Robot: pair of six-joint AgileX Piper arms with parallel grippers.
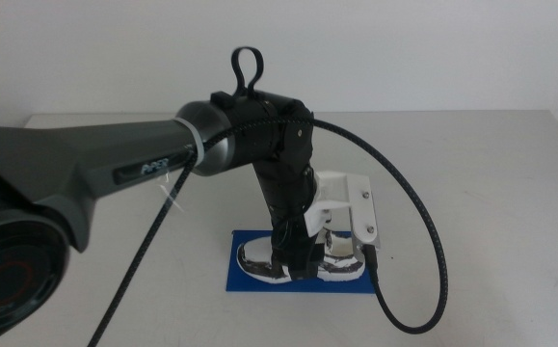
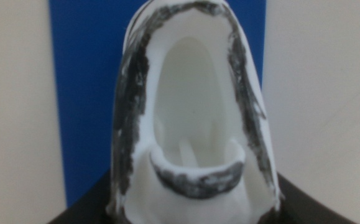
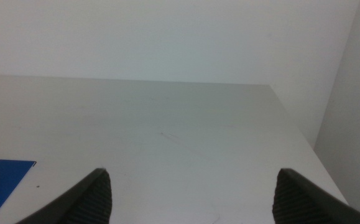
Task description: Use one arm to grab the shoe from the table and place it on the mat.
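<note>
The black-and-white shoe [image 1: 341, 262] lies lengthwise on the blue mat [image 1: 250, 281] near the table's front middle. The left arm [image 1: 115, 169] comes in from the left and bends down over it. My left gripper [image 1: 293, 260] is shut on the shoe's middle. In the left wrist view the shoe's white opening [image 2: 186, 93] fills the picture, a dark jaw presses each side, and the mat [image 2: 86, 93] shows underneath. In the right wrist view my right gripper [image 3: 192, 193] stands open off to the right, holding nothing; a mat corner [image 3: 2, 177] shows there.
The light grey table [image 1: 491, 193] stretches wide around the mat. A black cable [image 1: 423, 222] loops from the left wrist out to the right of the shoe. The table's far right edge [image 3: 291, 118] meets a white wall.
</note>
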